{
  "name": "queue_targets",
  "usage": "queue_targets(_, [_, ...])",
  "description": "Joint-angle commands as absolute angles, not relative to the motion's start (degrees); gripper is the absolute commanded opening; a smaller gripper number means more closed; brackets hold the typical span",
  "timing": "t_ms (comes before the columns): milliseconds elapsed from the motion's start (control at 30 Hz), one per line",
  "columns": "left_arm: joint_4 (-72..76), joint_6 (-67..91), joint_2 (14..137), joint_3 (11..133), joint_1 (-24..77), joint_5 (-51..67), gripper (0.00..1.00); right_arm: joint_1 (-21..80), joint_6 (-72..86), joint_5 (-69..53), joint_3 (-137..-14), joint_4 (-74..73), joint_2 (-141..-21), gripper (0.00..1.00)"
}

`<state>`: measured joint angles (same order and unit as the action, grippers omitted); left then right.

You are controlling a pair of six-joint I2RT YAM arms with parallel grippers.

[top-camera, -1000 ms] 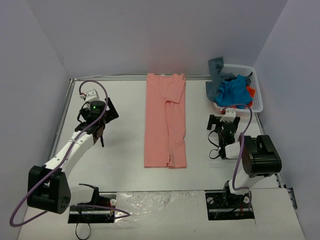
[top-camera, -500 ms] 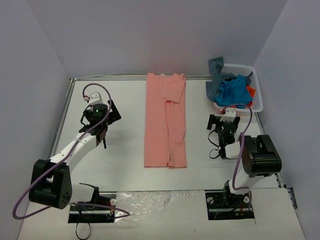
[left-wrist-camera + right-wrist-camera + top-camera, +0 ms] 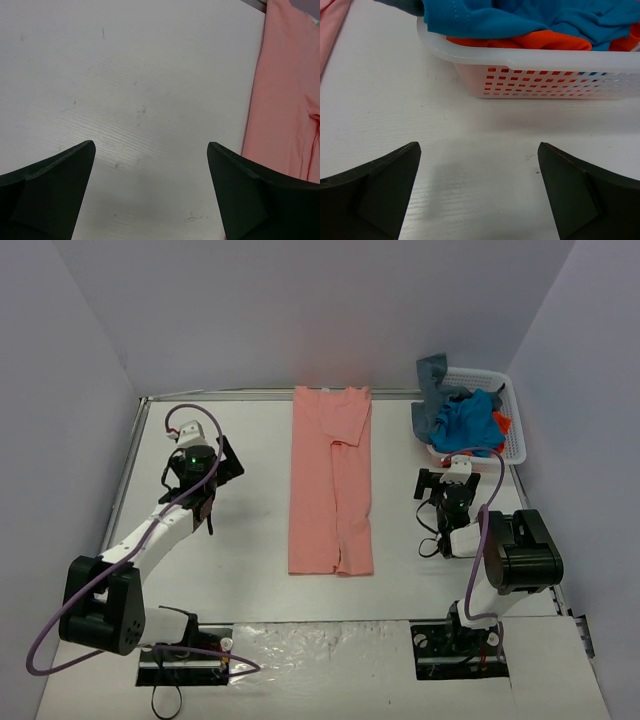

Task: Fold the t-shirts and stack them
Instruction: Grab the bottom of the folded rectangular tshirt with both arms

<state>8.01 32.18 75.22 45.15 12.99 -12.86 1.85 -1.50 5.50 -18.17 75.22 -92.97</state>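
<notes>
A salmon-pink t-shirt (image 3: 330, 485) lies flat at the table's middle, folded lengthwise into a long strip; its left edge shows in the left wrist view (image 3: 290, 90). Bright blue (image 3: 465, 420), slate grey-blue (image 3: 432, 375) and orange-red (image 3: 501, 423) t-shirts are heaped in the white basket (image 3: 514, 445). My left gripper (image 3: 208, 480) hovers over bare table left of the pink shirt, open and empty (image 3: 150, 145). My right gripper (image 3: 445, 478) is open and empty just in front of the basket (image 3: 479, 145), with the blue (image 3: 495, 15) and orange-red (image 3: 530, 40) shirts ahead of it.
The white lattice basket (image 3: 535, 75) stands at the back right, the grey-blue shirt draping over its left rim. Grey walls close the table at the back and both sides. Both arm bases sit at the near edge.
My left arm has shifted a little toward the pink shirt, still open. The right arm and the shirts have not moved.
</notes>
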Motion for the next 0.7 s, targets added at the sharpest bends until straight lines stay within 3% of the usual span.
queue_targets(0, [7.91,32.96,72.95,44.83,12.66,-15.03,0.94,1.49,-0.97,5.27,-19.86,82.26,-93.08,1.0])
queue_targets(667, [10.81,33.05,73.91,42.19,12.66,-21.01,0.94,2.46,-1.58,8.09,-21.09,78.13,-90.88,1.0])
